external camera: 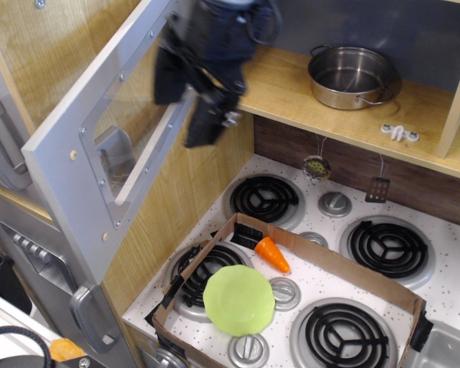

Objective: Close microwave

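The microwave door is a large grey plastic panel with a clear window. It stands swung wide open at the left, its handle at the lower left. The wooden cubby floor shows behind it. My gripper is black and blurred, with its two fingers spread apart and pointing down. It is in front of the door's hinged right edge, near the window. It holds nothing.
A steel pot sits on the wooden shelf. Below is a white stovetop with black burners. On it lies a cardboard tray with an orange carrot and a green plate. Grey cabinet doors stand at far left.
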Motion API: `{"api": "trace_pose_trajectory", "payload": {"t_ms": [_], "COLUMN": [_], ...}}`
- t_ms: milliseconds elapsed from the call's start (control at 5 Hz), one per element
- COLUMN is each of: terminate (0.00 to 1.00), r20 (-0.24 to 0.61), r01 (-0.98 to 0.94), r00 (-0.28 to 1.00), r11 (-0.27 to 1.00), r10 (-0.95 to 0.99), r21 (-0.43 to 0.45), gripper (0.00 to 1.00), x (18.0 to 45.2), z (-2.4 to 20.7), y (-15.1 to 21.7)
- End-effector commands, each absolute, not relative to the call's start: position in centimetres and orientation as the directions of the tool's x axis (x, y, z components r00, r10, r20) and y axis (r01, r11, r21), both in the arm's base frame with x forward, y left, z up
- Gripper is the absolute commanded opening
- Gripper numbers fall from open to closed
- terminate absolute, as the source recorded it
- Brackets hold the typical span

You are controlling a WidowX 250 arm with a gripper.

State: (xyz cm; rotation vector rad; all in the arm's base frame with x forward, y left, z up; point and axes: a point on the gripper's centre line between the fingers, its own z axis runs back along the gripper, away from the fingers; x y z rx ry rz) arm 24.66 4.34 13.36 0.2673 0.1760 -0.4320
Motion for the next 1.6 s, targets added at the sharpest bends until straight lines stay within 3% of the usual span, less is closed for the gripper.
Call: {"api": "trace_pose_trajectory", "payload": {"t_ms": [0,800,1400], "terminate": [0.0,0.0,0.0], "r20": [-0.252,-0.321,-0.373], "r01": [0.55,0.632,0.639], "r00": [0.833,0.774,0.762], "r11": [0.784,0.695,0.704], "r10": [-0.492,-0.546,-0.529], "r21": [0.286,0.342,0.308], "gripper": [1.0,1.0,1.0], "x": [24.5,24.4,22.9], "z": [17.5,20.7,18.2], "y": [6.4,10.2,14.1]}}
